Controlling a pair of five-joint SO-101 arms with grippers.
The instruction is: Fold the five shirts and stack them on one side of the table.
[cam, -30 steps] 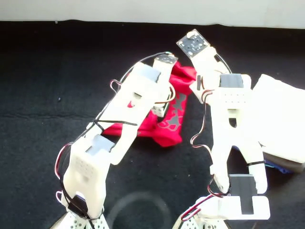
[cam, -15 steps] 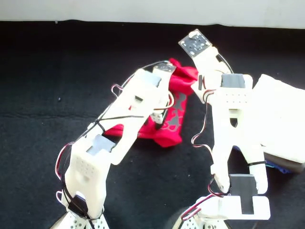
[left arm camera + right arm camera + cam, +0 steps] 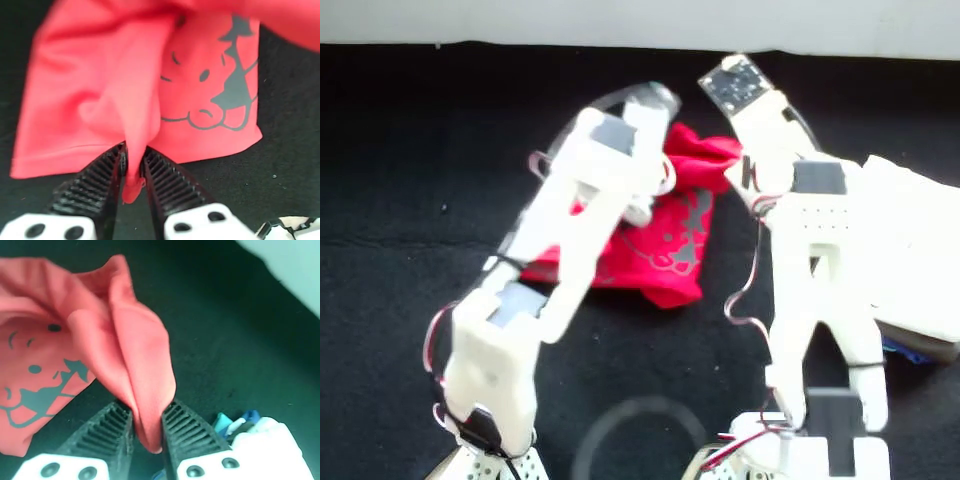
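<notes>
High view, left of the red shirt (image 3: 665, 255): the left arm (image 3: 570, 220) lies across the shirt's left part and hides it. Its wrist end sits over the shirt's far edge, and the claw there is hard to make out under the arm body.

Left wrist view: the left claw (image 3: 132, 150) is clamped on a raised fold of the red shirt, and a small tip of cloth pokes out between the ribbed fingers (image 3: 100, 175). The rest of the shirt lies on the black table (image 3: 410, 160), with the grey cartoon print face up. Its upper corner is cut off by a nearer fold.

Shirt itself, high view: it sits mid-table between the two arms. The near end is flat, and the far end is bunched and lifted. Only part of the print shows.

Right of the shirt: the right arm (image 3: 810, 240) stands along its right edge, wrist above the far right corner. Right wrist view: the right claw (image 3: 147, 405) is closed on a hanging fold of the same shirt, which drapes away toward the print.

Further right of the shirt: a folded stack (image 3: 910, 240), white on top, with a blue edge peeking out underneath. How many pieces it holds cannot be told. Its right side runs off the picture.
</notes>
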